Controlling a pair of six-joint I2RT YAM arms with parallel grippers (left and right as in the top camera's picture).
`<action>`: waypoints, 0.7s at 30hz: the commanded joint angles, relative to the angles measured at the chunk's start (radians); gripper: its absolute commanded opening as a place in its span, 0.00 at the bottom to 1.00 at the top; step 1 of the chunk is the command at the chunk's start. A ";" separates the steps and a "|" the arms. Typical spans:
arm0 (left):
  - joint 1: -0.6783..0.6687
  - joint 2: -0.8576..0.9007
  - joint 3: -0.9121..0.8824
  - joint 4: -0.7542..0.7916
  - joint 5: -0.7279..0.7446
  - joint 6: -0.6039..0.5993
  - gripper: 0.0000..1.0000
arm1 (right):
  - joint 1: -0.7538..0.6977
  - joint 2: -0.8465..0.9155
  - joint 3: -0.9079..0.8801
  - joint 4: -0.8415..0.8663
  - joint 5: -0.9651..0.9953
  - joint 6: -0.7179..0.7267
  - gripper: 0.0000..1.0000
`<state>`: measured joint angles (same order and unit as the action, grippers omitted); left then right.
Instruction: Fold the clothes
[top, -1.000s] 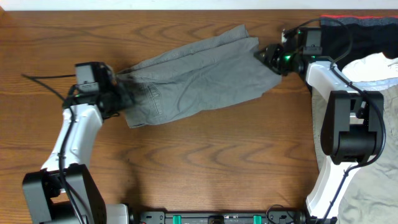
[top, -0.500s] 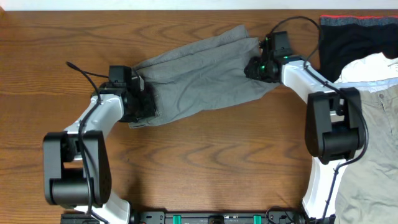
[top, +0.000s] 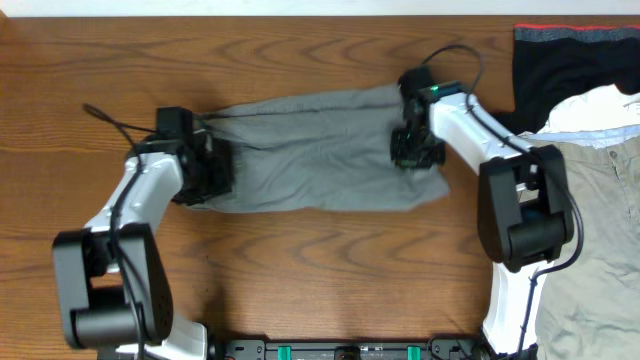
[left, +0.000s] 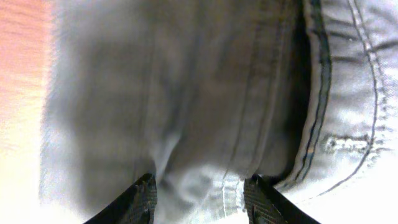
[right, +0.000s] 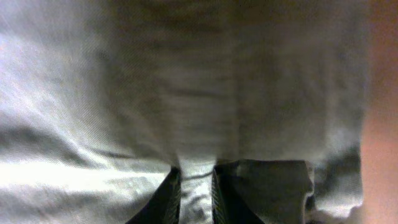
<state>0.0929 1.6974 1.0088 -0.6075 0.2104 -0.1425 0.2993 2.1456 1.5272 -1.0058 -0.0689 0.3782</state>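
The medium-grey shorts (top: 310, 160) lie stretched in a flat band across the middle of the wooden table (top: 320, 280). My left gripper (top: 205, 165) is at their left end. In the left wrist view its jaws (left: 202, 199) are part open over seamed grey cloth (left: 217, 93). My right gripper (top: 415, 150) is at their right end. In the right wrist view its jaws (right: 196, 193) are pinched close on a fold of the grey cloth (right: 186, 81). The button is hidden.
A black garment with a red edge (top: 560, 60) lies at the back right corner. Pale beige-khaki trousers (top: 600, 230) fill the right edge, with a white piece (top: 590, 110) on top. The right arm's base stands beside them.
The shorts went from a slanted, raised drape to a flat level band. My right gripper moved left and toward the front with the cloth. My left gripper shifted slightly, still at the left end.
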 joint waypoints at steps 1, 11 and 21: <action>0.041 -0.082 0.005 -0.021 -0.047 0.019 0.48 | 0.074 0.027 -0.077 -0.072 -0.031 -0.019 0.14; 0.002 -0.258 0.006 -0.055 0.122 0.018 0.52 | 0.071 -0.143 -0.081 0.084 -0.055 -0.095 0.30; -0.138 -0.199 0.006 -0.061 0.121 0.014 0.52 | 0.014 -0.098 -0.082 0.257 -0.065 -0.132 0.21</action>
<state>-0.0200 1.4731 1.0088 -0.6651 0.3161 -0.1303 0.3157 2.0266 1.4467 -0.7715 -0.1234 0.2703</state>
